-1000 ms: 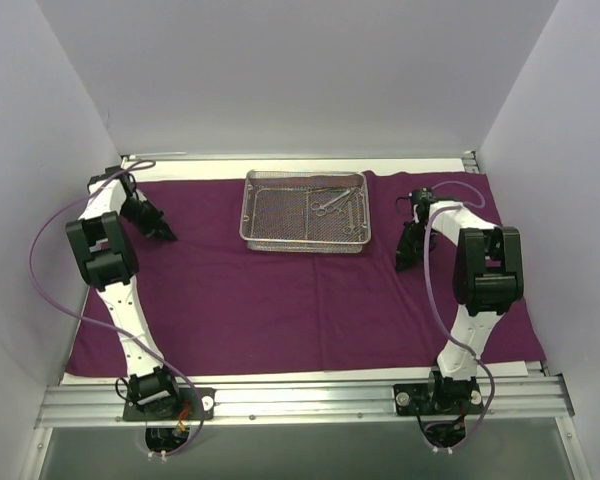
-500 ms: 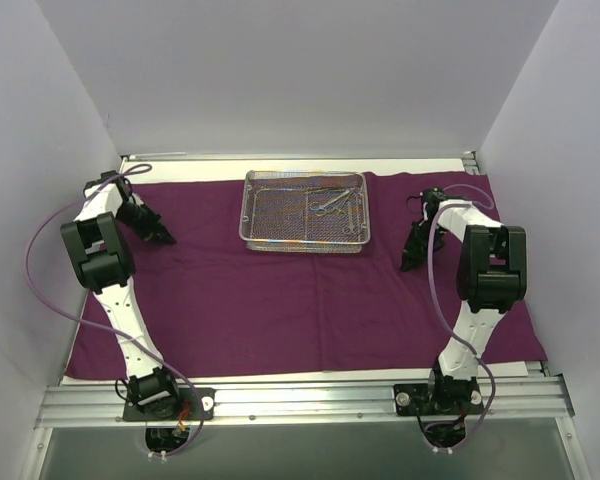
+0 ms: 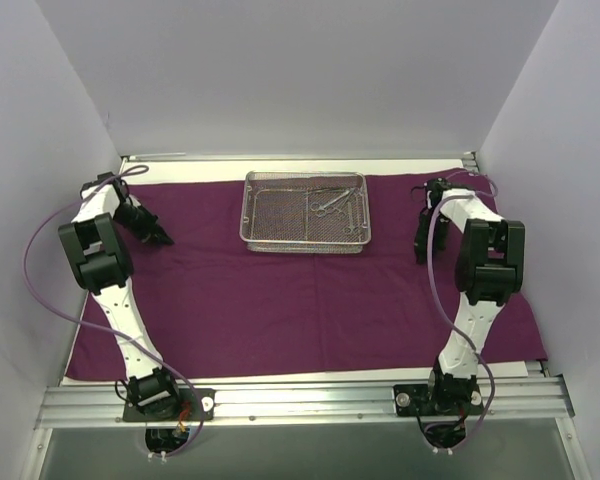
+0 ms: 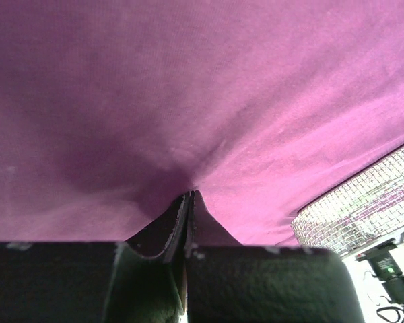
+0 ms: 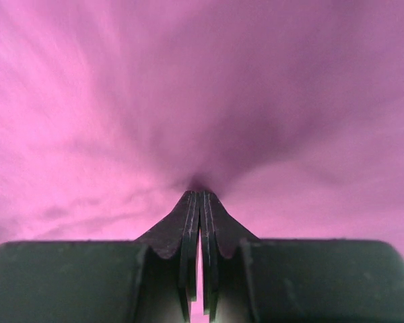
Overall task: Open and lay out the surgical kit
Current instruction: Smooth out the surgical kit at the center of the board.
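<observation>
Left gripper (image 4: pixel 190 196): jaws pressed together on a pinch of the cloth wrap (image 3: pixel 280 290). In my left wrist view the fabric draws into a small dark pucker right at the tips, with shallow creases running out from it. From overhead, this gripper sits low on the cloth's far left part, near the left edge.

Right gripper (image 5: pixel 200 195): jaws likewise closed, with only a hairline between the fingers. The purple fabric gathers to a point at the tips and folds fan away from it, so I read this too as a pinch of cloth. From overhead it stands on the far right part of the cloth, pointing steeply down.

The cloth is opened out and covers most of the table (image 3: pixel 280 164), with mild wrinkles through the middle. A pale strip of table shows beyond the cloth's far edge.

The wire-mesh tray (image 3: pixel 305 243) stands on the cloth at the far centre, between the two grippers and well apart from each. Its mesh wall also shows in the lower right corner of the left wrist view.

The instruments (image 3: pixel 335 203) lie inside the tray, in its right half. They are too small for me to count or sort.

Both arm bases are bolted to the aluminium rail (image 3: pixel 300 400) at the near edge.
</observation>
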